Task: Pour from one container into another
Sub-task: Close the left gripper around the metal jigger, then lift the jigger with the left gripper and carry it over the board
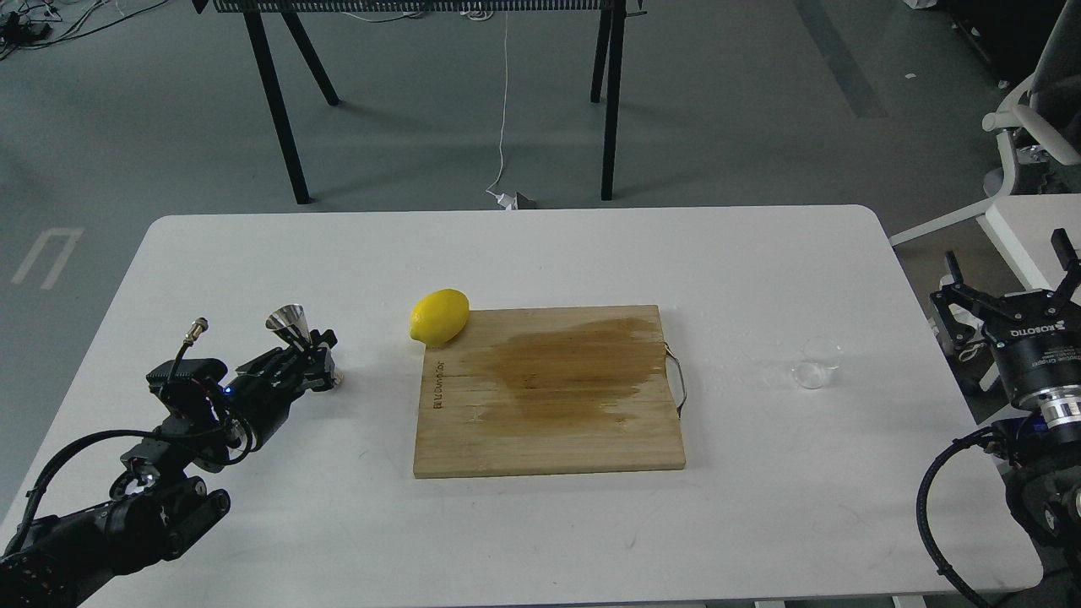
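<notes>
The steel jigger point(288, 322) is at the table's left side, tilted, with its upper cone leaning left and its lower rim showing beneath the fingers. My left gripper point(317, 359) is shut on the jigger's narrow waist. The clear cup point(817, 363) stands upright on the table at the right, beyond the board. Several cup widths to its right, just past the table's edge, my right gripper point(1009, 268) points up, open and holding nothing.
A wooden cutting board point(549, 422) with a dark wet stain and a metal handle lies mid-table. A lemon point(439, 317) rests at its far left corner. A white chair point(1026, 135) stands past the right edge of the white table point(540, 245).
</notes>
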